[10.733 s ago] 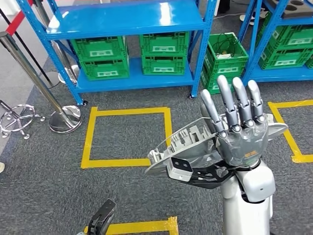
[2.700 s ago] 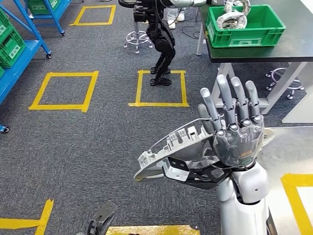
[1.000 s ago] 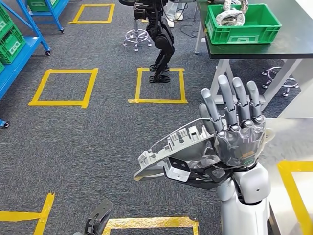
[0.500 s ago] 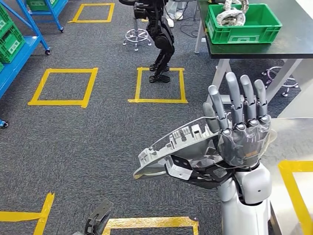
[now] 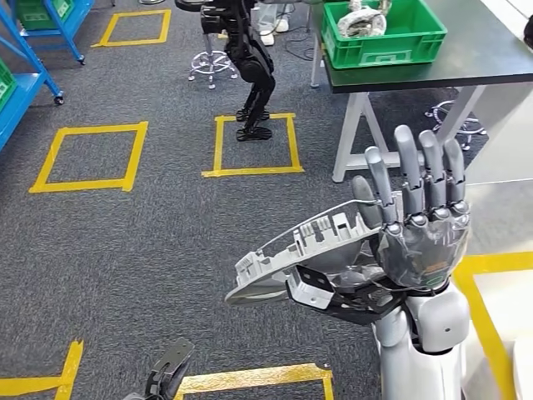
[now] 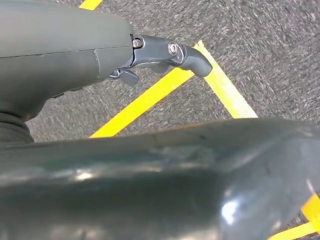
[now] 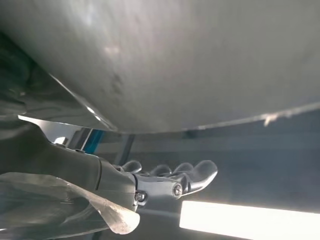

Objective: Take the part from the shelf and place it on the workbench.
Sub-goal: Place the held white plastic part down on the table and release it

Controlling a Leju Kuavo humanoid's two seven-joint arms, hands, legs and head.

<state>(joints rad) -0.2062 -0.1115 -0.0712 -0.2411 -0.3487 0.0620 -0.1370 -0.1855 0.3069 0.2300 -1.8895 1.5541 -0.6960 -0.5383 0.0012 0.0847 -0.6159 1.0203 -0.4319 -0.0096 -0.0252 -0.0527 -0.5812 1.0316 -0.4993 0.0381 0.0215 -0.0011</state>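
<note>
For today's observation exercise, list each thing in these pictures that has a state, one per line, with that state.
Right robot hand: raised, holding the part, fingers pointing up.
Grey moulded plastic part: held off the floor, not yet on the workbench.
Left robot hand: hangs low over the carpet; open or shut cannot be told.
Green plastic crate: on the workbench, holding wrapped items.
Dark-topped workbench: standing ahead on the right.

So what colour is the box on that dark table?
Green: the open plastic crate on the dark workbench, clearest in the head view.
</note>
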